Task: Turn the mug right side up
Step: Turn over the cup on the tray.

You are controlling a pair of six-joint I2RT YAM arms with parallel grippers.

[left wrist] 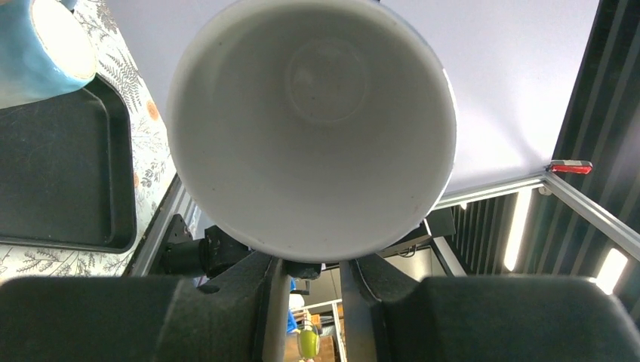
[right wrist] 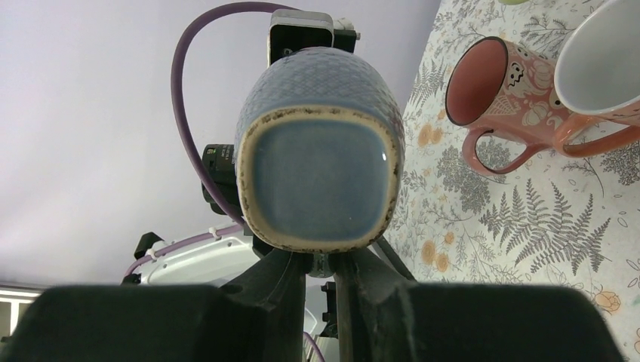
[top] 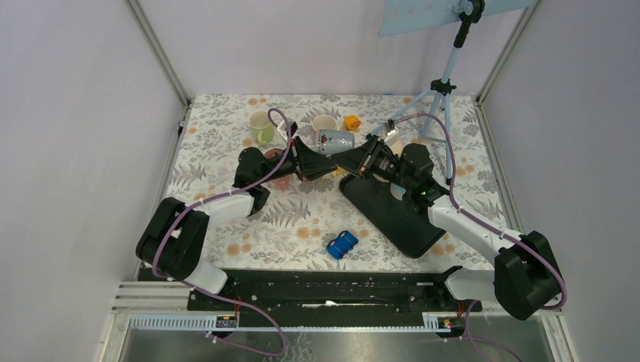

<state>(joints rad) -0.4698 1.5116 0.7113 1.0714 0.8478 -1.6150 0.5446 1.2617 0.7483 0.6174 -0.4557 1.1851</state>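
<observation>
Right fingers point(right wrist: 283, 298) pinch shut under the mug point(right wrist: 320, 177), aloft on its side over the table point(top: 302, 219); my left fingers point(left wrist: 260, 302) sit narrowly apart at its rim, and I cannot tell if they grip.

The two arms meet over the middle of the counter point(top: 294, 219), and the mug point(right wrist: 321, 162) between the left tool point(left wrist: 311, 271) and right tool point(right wrist: 321, 268) closes that passage. The far strip is crowded — green mug point(top: 262, 128), white mug point(top: 324, 124), a pale mug point(top: 334, 141) on its side, an orange piece point(top: 352, 122), the tripod point(top: 444, 85). A black tray point(top: 392, 219) fills the right. Bare counter lies between the left arm and the tray — only a blue toy car point(top: 342, 243) sits there.
</observation>
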